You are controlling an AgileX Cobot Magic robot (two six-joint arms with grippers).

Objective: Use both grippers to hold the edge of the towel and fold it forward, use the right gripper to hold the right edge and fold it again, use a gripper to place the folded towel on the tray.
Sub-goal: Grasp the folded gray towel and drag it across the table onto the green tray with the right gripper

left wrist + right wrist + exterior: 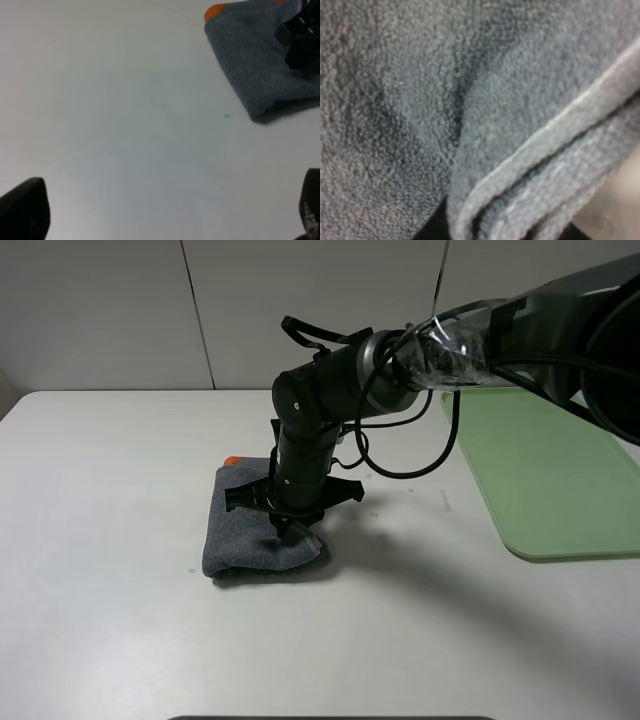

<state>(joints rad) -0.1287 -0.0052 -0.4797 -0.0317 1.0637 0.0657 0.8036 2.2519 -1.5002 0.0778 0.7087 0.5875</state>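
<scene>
Right arm reaches in from upper right, bent straight down over folded towel (250,530) at worktop (100,490) centre; right gripper (284,527) pressed into cloth, grip state unclear. Left gripper (165,210) hovers w/ jaws wide, near towel. Tray (550,470) at right, well apart.

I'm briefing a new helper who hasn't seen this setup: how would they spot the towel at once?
Start at the white table and find the black arm reaching in from the right. Directly under its end effector lies the towel, left of the pale green tray. It is the only soft thing there: dark grey, folded into a thick pad, orange showing at its far corner.
</scene>
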